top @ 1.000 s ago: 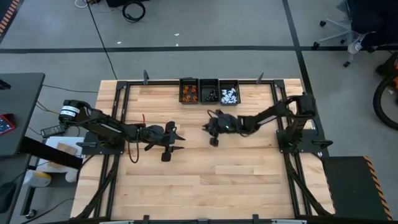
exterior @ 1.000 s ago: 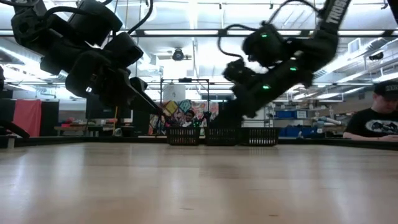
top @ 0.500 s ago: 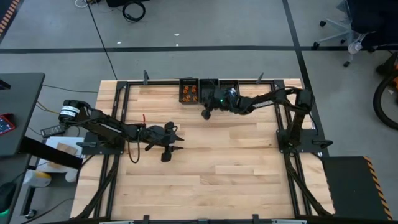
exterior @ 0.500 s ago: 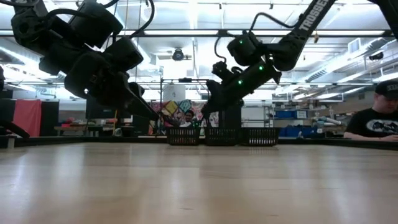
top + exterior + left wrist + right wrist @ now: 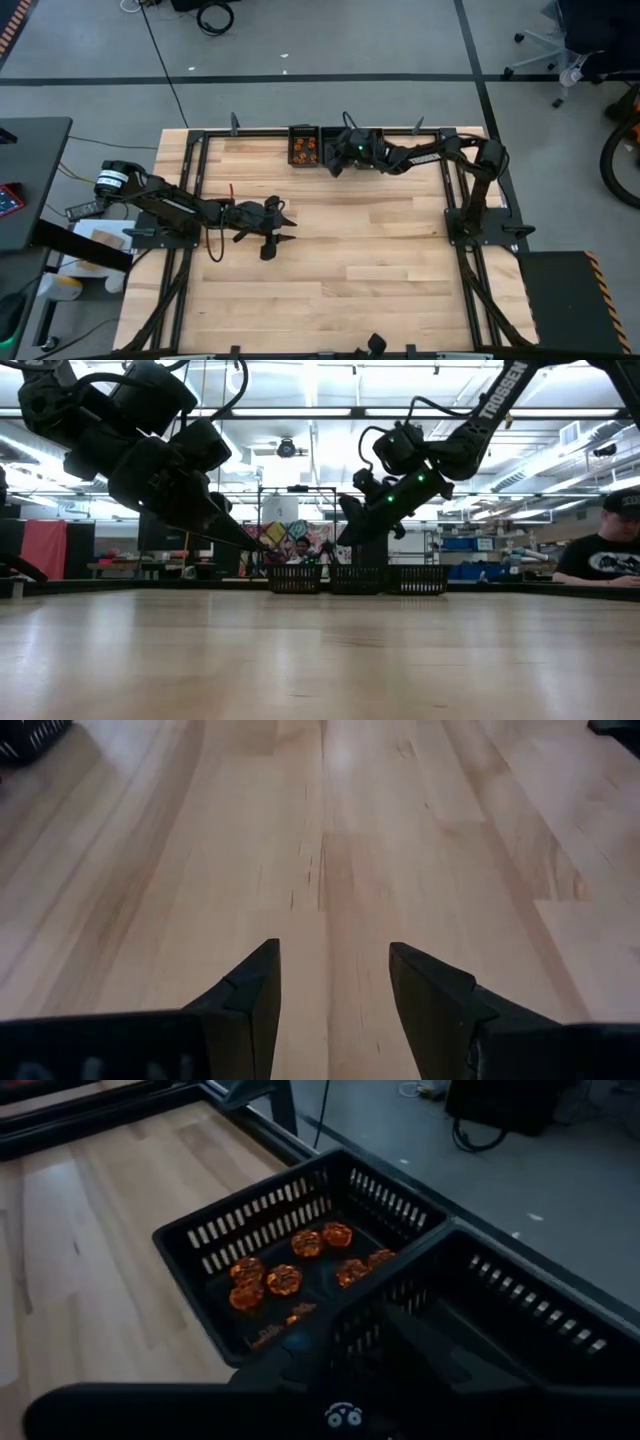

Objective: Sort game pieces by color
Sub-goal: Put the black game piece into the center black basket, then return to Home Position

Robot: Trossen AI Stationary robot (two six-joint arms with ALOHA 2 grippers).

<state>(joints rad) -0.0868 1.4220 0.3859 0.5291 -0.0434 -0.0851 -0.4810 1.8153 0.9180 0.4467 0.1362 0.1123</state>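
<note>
The left gripper (image 5: 276, 228) hangs over the left half of the bench (image 5: 380, 270), well apart from the bins at the far edge. In its wrist view its two dark fingers (image 5: 255, 990) stand apart, with only bare wood between and ahead of them; they hold nothing. In the low view this arm slopes down from the upper left, with the finger ends off the wood.

Three small black bins sit side by side at the middle of the bench's far edge. The left bin (image 5: 304, 147) holds the orange game pieces (image 5: 290, 1275), a loose cluster of them on its floor. The middle bin (image 5: 357, 578) and the right bin (image 5: 420, 578) show in the low view as slotted walls only; from above the right arm covers most of them, so I cannot tell what lies inside.

The right gripper (image 5: 338, 162) reaches across from the right side and hovers at the bins, above the wall shared by the left and middle bins, clear of the rims in the low view (image 5: 352, 525). Its fingers are slightly apart; I cannot tell whether a piece is between them.

Beyond the bench, at the far right of the low view, a person (image 5: 605, 555) sits.
</note>
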